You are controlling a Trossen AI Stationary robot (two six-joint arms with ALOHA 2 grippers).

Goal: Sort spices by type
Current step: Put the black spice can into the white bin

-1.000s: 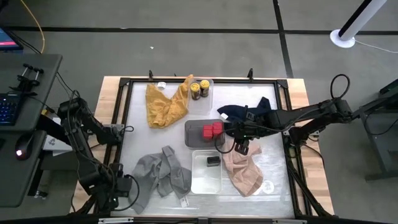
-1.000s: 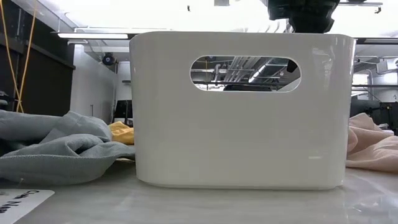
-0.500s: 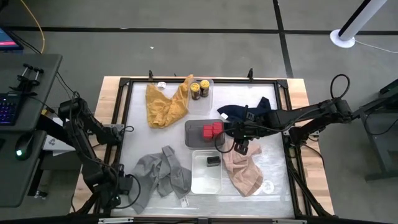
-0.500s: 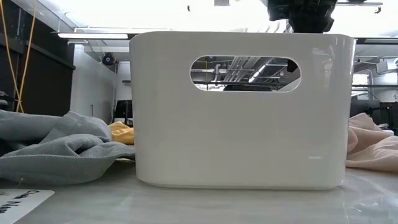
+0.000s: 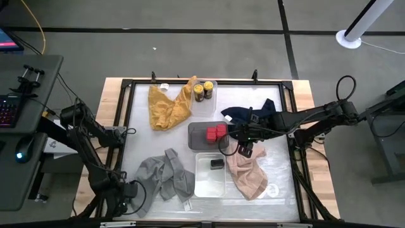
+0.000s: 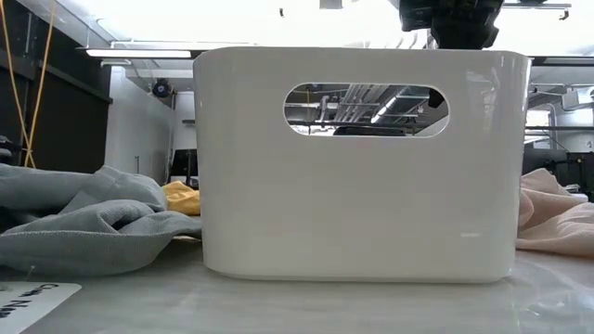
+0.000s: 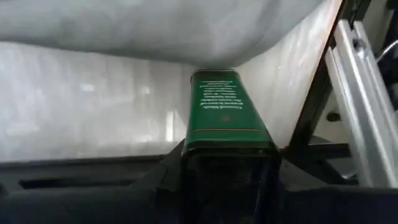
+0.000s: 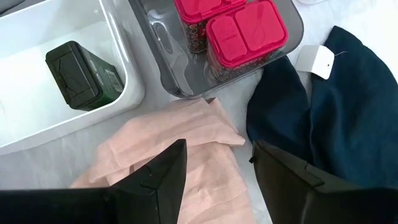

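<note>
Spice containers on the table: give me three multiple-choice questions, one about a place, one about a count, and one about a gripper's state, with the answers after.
1. Where are the two red tins?
A. In the grey tray
B. In the white tray
C. On the pink cloth

2. How many black tins lie in the white tray?
A. None
B. One
C. Two

3. What is the state of the right gripper?
A. Shut on a red tin
B. Open above the pink cloth
C. Shut on a black tin

Answers:
1. A: both red tins sit side by side inside the grey tray.
2. B: a single black tin lies at the white tray's far end.
3. B: the right wrist view shows its fingers apart, with only pink cloth under them.
</note>
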